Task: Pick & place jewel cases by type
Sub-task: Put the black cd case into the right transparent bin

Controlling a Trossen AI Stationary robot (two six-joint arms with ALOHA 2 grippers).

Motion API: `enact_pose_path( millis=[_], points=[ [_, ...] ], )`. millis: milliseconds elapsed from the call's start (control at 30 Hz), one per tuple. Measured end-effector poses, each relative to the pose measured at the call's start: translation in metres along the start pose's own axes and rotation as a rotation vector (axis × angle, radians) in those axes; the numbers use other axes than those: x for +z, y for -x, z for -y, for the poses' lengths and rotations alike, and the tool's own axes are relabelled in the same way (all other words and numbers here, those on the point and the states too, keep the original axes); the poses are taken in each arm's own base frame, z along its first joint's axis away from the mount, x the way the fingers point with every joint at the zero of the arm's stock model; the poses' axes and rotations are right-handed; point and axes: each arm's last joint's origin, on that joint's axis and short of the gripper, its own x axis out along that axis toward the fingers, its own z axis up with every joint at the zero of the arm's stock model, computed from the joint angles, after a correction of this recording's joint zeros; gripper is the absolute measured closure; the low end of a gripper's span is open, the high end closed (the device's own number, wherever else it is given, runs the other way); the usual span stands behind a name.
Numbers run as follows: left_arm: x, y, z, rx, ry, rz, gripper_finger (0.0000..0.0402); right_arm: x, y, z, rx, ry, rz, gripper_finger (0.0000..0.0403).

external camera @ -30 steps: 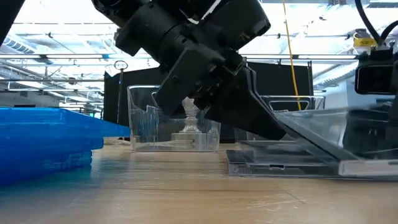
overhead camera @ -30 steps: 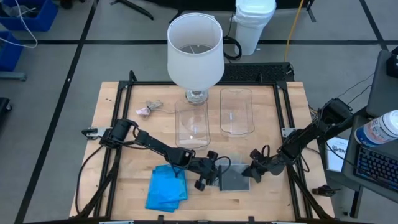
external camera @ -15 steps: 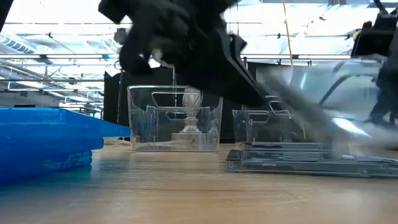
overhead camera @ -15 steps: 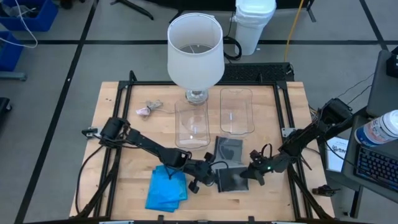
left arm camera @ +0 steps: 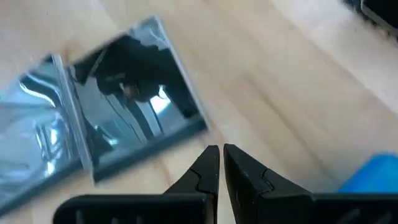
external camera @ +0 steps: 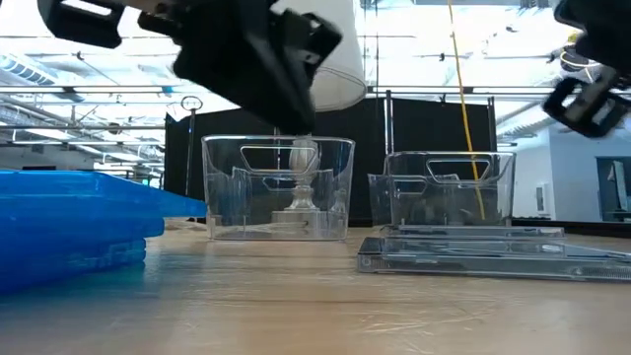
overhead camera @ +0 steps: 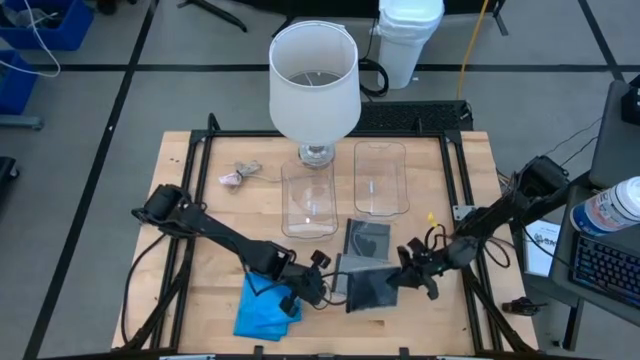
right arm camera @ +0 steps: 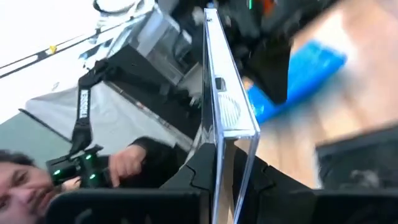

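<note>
Wood-topped counter [overhead camera: 200, 190] first: it carries a white-shaded lamp [overhead camera: 314, 80] at the far edge, with two clear tubs [overhead camera: 308, 200] side by side just in front of it.

Nearer my side, the blue jewel cases [overhead camera: 262, 308] lie stacked flat near the front edge on the left arm's side. Right of them is the held grey case [overhead camera: 368, 290], and just beyond it, toward the tubs, the flat grey case [overhead camera: 367, 240] rests on the wood.

The right gripper [right arm camera: 221, 168] is the one working. Its fingers pinch the held grey case by one edge, and from that wrist the case stands on edge between them. Its long side runs straight out from the fingers, pointing toward the blue stack.

I judge the next move to be setting it down by type. That turns on the flat grey case lying just to the tub side of the held one, closer to the right arm than the blue stack is.

The left gripper [left arm camera: 220, 155] hovers between the blue stack and the grey cases, fingers pressed together on nothing.

A small pinkish lump [overhead camera: 233, 178] sits well apart near the far left.
</note>
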Motion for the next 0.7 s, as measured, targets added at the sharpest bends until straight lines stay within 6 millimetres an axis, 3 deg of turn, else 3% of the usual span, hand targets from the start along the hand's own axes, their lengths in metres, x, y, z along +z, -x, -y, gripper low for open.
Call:
enact_pose_path(
  millis=[233, 500, 700],
  points=[
    [-0.012, 0.019, 0.002, 0.013, 0.006, 0.009, 0.0369, 0.035, 0.009, -0.006, -0.081, 0.21, 0.045, 0.0388],
    [-0.038, 0.053, 0.005, 0.093, 0.048, 0.098, 0.0369, 0.114, 0.021, -0.041, -0.643, 0.431, -0.13, 0.0388],
    [-0.06, 0.061, 0.004, 0.141, 0.072, 0.204, 0.0369, 0.16, 0.02, -0.057, -0.782, 0.583, -0.181, 0.0381]
  ],
)
